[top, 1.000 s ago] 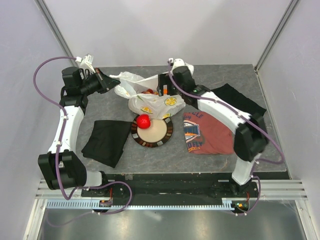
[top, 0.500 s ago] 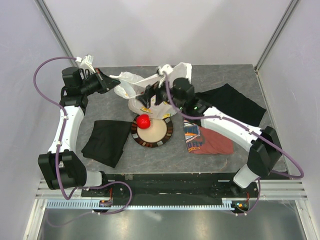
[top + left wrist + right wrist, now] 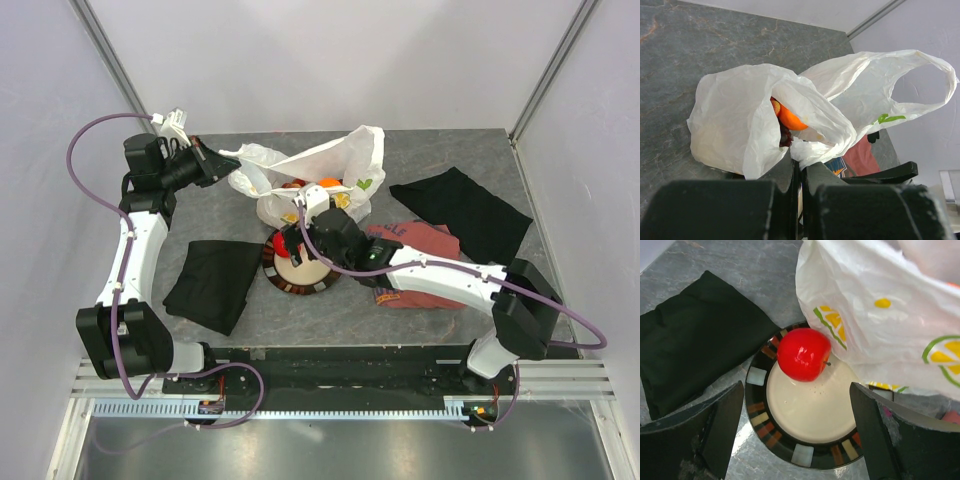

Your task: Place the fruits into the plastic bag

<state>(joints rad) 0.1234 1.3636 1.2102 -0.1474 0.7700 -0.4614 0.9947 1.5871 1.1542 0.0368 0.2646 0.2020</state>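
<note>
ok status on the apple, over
Left gripper shut on bag edge. Right gripper open over apple, not gripping. Apple on plate, orange in bag. Bag sags over plate rim beside apple.

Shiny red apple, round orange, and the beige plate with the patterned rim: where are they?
Shiny red apple (image 3: 803,354), right wrist view, its middle.
Round orange (image 3: 790,118), left wrist view, side peeking from the white plastic bag (image 3: 730,125).
Beige plate with the patterned rim (image 3: 812,406), right wrist view, bare beige centre.

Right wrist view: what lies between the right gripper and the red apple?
In that view, only bare plate separates the open right gripper from the red apple.
</note>
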